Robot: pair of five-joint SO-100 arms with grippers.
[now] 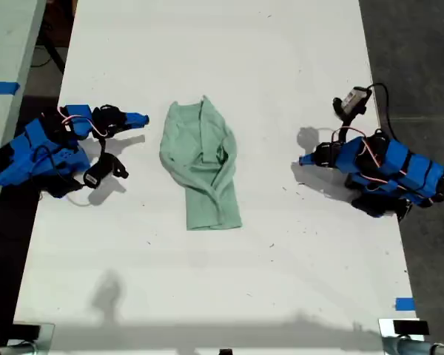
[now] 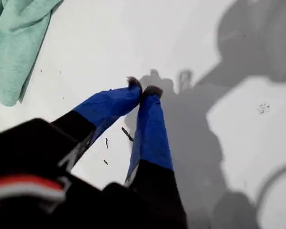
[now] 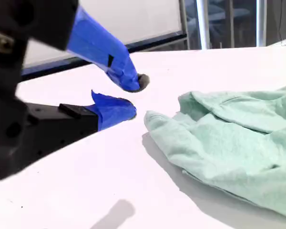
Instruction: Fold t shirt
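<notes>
Twice over, nothing gripped. Spotting the small pale mint-green t shirt of wrinkly cloth (image 1: 201,166) lying crumpled and partly folded midway across the white table (image 1: 207,44), between the two blue arms. Finding my first gripper (image 2: 142,89) at the exterior view's right, well apart from the cloth, blue-taped jaws pressed tip to tip. Catching my second gripper (image 3: 133,97) at the exterior view's left, near the garment's edge, jaws parted a little, empty.

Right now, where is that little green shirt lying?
The t shirt lies crumpled on the white table, near the middle of the exterior view, between the two blue arms and touching neither.
</notes>
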